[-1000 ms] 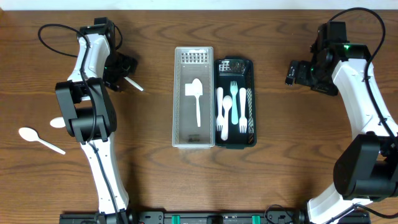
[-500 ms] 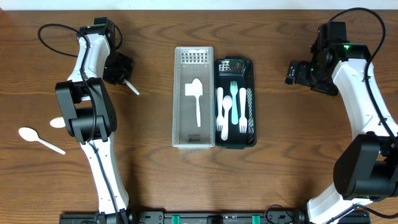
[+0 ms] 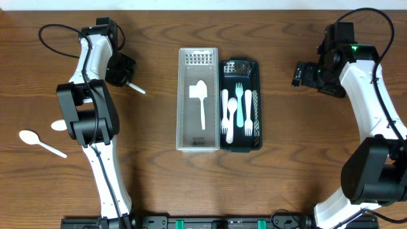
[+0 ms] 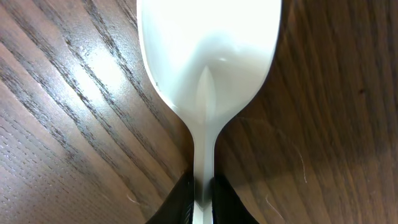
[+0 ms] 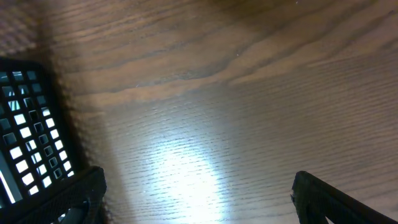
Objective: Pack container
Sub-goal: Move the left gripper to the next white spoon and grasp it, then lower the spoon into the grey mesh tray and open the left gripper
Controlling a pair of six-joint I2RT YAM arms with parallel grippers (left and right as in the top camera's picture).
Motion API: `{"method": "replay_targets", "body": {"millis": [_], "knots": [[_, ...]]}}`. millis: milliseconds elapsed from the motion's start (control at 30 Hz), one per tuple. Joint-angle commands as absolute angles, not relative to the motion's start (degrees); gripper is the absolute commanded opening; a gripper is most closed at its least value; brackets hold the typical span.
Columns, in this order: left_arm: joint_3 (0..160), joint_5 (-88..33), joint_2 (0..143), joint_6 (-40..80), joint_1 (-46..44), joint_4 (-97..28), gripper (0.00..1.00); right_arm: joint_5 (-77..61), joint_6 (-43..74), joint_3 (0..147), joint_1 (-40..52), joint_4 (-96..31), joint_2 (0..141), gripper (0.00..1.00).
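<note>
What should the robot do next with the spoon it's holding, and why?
Probably swing it over the clear bin: the left gripper pinches the held spoon by its handle, and another spoon lies in that bin.

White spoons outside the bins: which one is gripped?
The held spoon, pinched at its neck by the left gripper, left of the clear bin. The far-left spoon and the spoon beside the arm lie loose on the table.
</note>
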State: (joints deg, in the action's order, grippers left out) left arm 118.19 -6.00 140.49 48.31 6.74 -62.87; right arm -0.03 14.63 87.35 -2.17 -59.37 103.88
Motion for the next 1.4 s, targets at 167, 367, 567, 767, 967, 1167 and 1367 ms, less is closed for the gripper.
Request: {"method": "replay_targets", "body": {"millis": [167,367,567,767,967,1167,1367], "knots": [[116.8,-4.5,140.2,48.7,7.2,-64.2,0.06,0.2,15.1,87.2,-2.2,-59.6,104.1,0.99],[117.9,-4.5,135.4,44.6,5.6,-67.4,0.06,0.2,14.0,87.2,-2.2,-59.4,104.1,0.99],[117.9,-1.9,124.6,39.7,0.3,-71.0,0.06,0.2,13.1,87.2,-2.2,-59.1,104.1,0.99],[117.9,4.2,112.3,31.3,-10.1,-71.4,0.06,0.2,11.5,87.2,-2.2,-59.2,104.1,0.99],[117.6,5.9,109.4,18.1,-22.9,-73.8,0.06,0.2,10.6,87.2,-2.2,-59.5,104.1,0.99],[110.0,7.1,111.9,16.9,-28.9,-73.2,0.06,0.1,10.6,87.2,-2.2,-60.0,104.1,0.99],[98.8,6.4,112.1,17.0,-30.6,-66.6,0.06,0.1,10.6,87.2,-2.2,-60.1,104.1,0.99]]}}
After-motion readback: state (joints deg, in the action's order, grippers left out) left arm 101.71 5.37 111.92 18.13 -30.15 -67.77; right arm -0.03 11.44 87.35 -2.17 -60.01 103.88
